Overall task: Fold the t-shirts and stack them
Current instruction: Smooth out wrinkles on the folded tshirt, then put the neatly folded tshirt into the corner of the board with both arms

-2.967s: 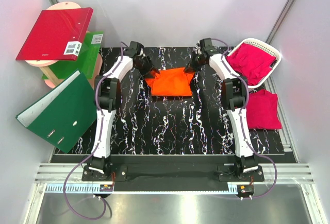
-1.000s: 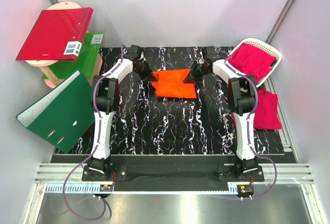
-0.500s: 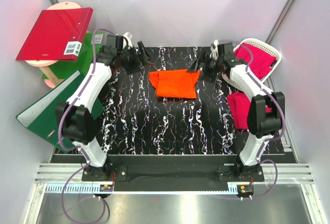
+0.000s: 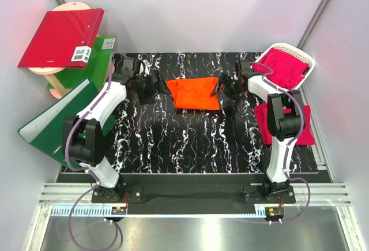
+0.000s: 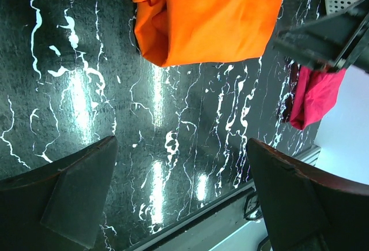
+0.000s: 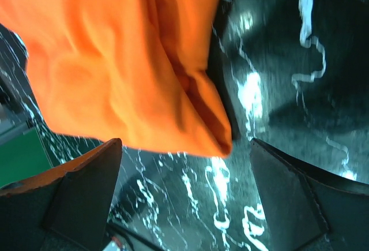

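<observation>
Both pairs of jaws stand spread wide with nothing between them. The left gripper (image 4: 147,85) hangs just off the left end of the orange t-shirt (image 4: 196,93). The right gripper (image 4: 223,88) sits at its right end, closer in; from above I can't tell whether it touches the cloth. Its wrist view shows a folded corner of the shirt lying right ahead of the jaws. The left wrist view shows a strip of bare black marbled table (image 5: 86,89) before the cloth begins.

The shirt lies in the upper middle of the overhead frame as a folded rectangle. Its long axis runs left to right, so each arm faces one short end. I'd judge the right arm the nearer.

Further out, one pink t-shirt (image 4: 283,67) fills the white basket (image 4: 308,60) at upper right. Another pink t-shirt (image 4: 297,125) lies flat on the table below it, partly behind the right arm. If the orange one is to be stacked there, it would have to travel rightward along its own length.
</observation>
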You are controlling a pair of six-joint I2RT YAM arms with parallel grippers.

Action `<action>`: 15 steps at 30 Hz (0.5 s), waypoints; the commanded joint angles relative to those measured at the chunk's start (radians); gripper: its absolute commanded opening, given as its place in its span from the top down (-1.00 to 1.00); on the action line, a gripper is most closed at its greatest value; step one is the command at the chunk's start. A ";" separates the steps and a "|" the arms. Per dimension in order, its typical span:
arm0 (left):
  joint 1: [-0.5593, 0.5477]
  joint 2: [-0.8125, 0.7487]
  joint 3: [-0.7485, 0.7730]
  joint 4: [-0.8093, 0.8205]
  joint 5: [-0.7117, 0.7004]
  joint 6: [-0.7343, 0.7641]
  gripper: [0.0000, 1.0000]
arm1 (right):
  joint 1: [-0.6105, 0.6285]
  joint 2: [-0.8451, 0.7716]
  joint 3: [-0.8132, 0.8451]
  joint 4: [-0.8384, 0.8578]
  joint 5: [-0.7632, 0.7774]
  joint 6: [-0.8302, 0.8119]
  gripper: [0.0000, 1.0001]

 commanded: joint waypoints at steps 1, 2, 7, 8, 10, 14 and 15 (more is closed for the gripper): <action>0.002 -0.021 0.030 0.028 0.042 0.026 -0.97 | 0.006 0.025 0.053 0.019 0.042 -0.013 -0.99; -0.001 -0.018 0.031 0.027 0.048 0.026 -0.98 | 0.007 0.025 0.055 0.016 0.038 -0.015 -0.99; -0.056 0.011 0.056 0.026 0.152 0.055 -0.98 | 0.007 -0.118 0.050 -0.050 0.181 -0.061 -0.99; -0.097 0.022 0.064 0.025 0.180 0.058 -0.98 | 0.007 -0.155 0.049 -0.073 0.224 -0.079 -0.99; -0.181 0.066 0.090 0.026 0.244 0.058 -0.98 | 0.007 -0.267 0.046 -0.102 0.385 -0.125 -0.99; -0.318 0.198 0.220 0.030 0.283 0.019 -0.98 | 0.004 -0.412 0.046 -0.133 0.697 -0.164 -0.99; -0.339 0.272 0.255 0.030 0.295 -0.003 -0.98 | 0.004 -0.447 0.038 -0.133 0.788 -0.176 -0.99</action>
